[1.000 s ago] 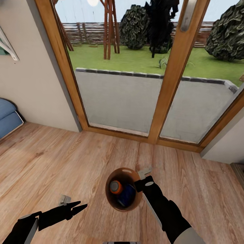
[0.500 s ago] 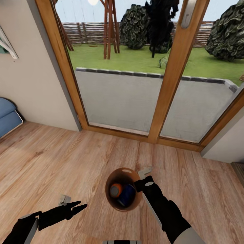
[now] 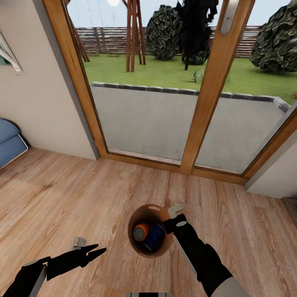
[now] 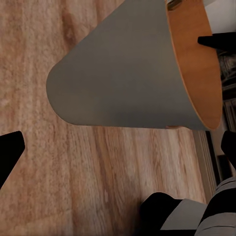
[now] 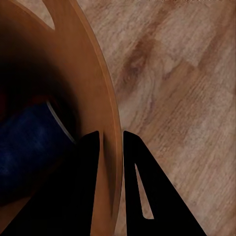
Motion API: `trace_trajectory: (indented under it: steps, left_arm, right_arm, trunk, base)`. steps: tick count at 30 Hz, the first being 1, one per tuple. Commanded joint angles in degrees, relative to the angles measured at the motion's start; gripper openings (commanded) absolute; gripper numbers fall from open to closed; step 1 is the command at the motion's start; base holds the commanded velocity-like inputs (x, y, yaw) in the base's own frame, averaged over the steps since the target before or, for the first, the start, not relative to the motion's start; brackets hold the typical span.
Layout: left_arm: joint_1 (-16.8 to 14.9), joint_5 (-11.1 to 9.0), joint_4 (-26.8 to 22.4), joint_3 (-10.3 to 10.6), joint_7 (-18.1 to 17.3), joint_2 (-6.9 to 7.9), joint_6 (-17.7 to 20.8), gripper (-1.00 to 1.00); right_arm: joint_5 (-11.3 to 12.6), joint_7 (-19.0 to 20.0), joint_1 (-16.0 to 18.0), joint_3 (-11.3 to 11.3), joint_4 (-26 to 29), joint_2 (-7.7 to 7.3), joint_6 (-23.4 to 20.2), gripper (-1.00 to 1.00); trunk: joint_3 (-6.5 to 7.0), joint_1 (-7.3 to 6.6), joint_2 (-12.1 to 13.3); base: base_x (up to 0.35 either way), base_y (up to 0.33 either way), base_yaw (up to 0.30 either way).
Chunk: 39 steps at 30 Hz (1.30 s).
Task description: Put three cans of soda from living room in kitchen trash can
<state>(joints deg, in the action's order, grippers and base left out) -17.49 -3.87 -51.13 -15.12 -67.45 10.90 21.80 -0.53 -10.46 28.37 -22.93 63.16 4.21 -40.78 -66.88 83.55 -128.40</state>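
Observation:
The tash can, round and brown inside, hangs just above the wood floor with my right gripper shut on its right rim. Inside lie an orange-red can of soda and a dark blue can of soda. The right wrist view shows both black fingers pinching the rim, one inside and one outside, beside the blue can. My left gripper is open and empty, left of the bin. In its wrist view the bin's outside wall looks grey and tilted.
Wood-framed glass doors stand straight ahead, with a garden behind. A blue sofa corner is at the far left against the pale wall. A wall corner juts in at the right. Plank floor lies open on all sides.
The orange-red can has slid a little lower inside the bin. Both arms and the bin stay where they were.

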Motion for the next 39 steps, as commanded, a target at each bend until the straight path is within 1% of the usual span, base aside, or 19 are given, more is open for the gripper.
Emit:
trace_trajectory:
  steps: [1,21,25,36,39]
  left_arm:
    - [0.0,0.0,0.0,0.0,0.0,0.0,0.0,1.0]
    - [0.0,-0.1,-0.2,-0.1,-0.3,0.0,0.0,1.0]
    - [0.0,-0.2,-0.2,-0.1,-0.3,0.0,0.0,1.0]
    - [0.0,-0.2,-0.3,-0.1,-0.3,0.0,0.0,1.0]
    - [0.0,-0.2,-0.3,-0.1,-0.3,0.0,0.0,1.0]
  right_arm:
    - [0.4,0.3,0.0,0.0,0.0,0.01,0.1,-1.0]
    - [0.4,0.3,0.0,-0.1,0.0,0.01,0.1,-1.0]
    - [0.4,0.3,0.0,-0.1,0.0,0.01,0.1,-1.0]
    - [0.4,0.3,0.0,-0.1,0.0,0.01,0.1,-1.0]
    - [0.4,0.3,0.0,-0.1,0.0,0.01,0.1,-1.0]
  trunk:
    - [0.0,0.0,0.0]
    - [0.0,0.0,0.0]
    - [-0.71,0.87,-1.6]
    - [-0.71,0.87,-1.6]
    - [-1.25,1.53,-2.8]
  base:
    - [0.0,0.0,0.0]
    - [0.0,0.0,0.0]
    - [0.0,0.0,0.0]
    - [0.0,0.0,0.0]
    - [0.0,0.0,0.0]
